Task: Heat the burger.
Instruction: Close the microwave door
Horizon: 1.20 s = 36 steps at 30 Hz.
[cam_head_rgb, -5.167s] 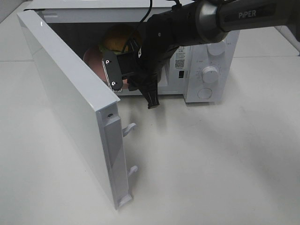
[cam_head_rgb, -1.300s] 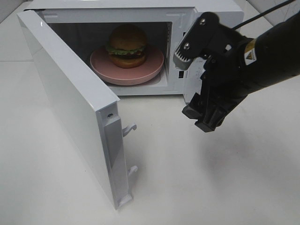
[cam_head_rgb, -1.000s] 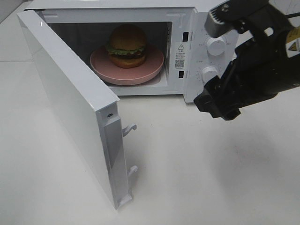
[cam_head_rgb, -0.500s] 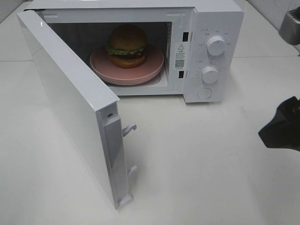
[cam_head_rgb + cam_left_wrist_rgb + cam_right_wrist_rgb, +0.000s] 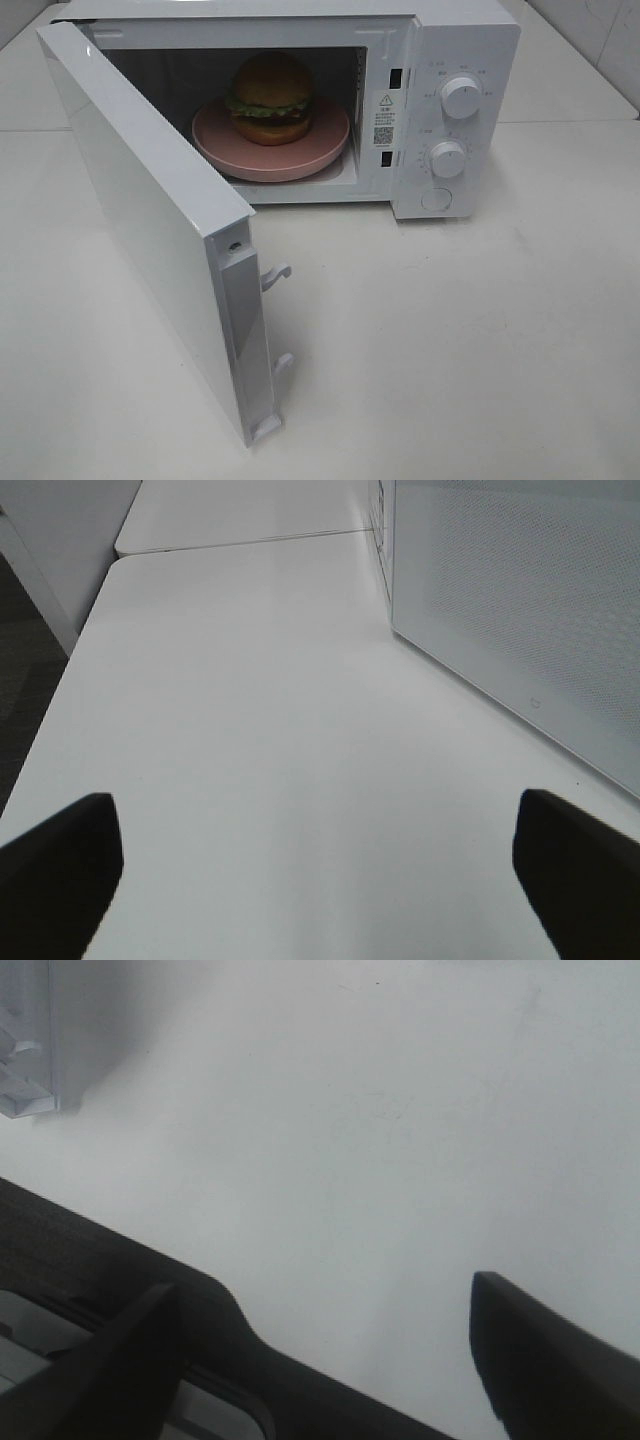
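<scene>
Now the burger (image 5: 270, 97) sits on its plate (image 5: 330, 145) inside the microwave (image 5: 465, 40), so loading looks done and closing is the step in hand. The door (image 5: 150, 215) stands wide open; you likely need to push its outer face shut, then turn a dial (image 5: 449, 159). Your left jaws and right jaws are both spread wide, holding nothing, over the table (image 5: 250, 730). The burger lies well apart from both, inside the microwave.
</scene>
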Each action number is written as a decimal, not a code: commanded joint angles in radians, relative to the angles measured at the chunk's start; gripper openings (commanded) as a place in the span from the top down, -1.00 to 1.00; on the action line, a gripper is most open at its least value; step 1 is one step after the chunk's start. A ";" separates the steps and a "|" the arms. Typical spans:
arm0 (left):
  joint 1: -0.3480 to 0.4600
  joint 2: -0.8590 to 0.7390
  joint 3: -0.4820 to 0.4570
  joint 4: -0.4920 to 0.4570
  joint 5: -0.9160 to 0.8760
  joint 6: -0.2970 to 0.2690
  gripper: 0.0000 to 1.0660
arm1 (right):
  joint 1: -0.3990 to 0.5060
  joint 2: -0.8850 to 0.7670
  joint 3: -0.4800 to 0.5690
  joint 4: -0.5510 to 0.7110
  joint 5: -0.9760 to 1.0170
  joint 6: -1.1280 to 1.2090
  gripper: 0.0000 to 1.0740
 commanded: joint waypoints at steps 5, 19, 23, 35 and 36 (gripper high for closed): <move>-0.006 -0.005 0.003 -0.003 0.001 -0.001 -0.87 | -0.013 -0.153 0.065 -0.097 -0.006 0.091 -0.42; -0.006 -0.005 0.003 -0.003 0.001 -0.001 -0.87 | -0.294 -0.474 0.192 -0.097 -0.033 0.130 -0.42; -0.006 -0.005 0.003 -0.003 0.001 -0.001 -0.87 | -0.365 -0.577 0.194 -0.018 -0.047 0.125 -0.42; -0.006 -0.005 0.003 -0.003 0.001 0.000 -0.87 | -0.455 -0.695 0.212 0.022 -0.035 0.073 -0.39; -0.006 -0.002 0.003 -0.003 0.001 0.000 -0.87 | -0.455 -0.695 0.212 0.022 -0.035 0.073 -0.37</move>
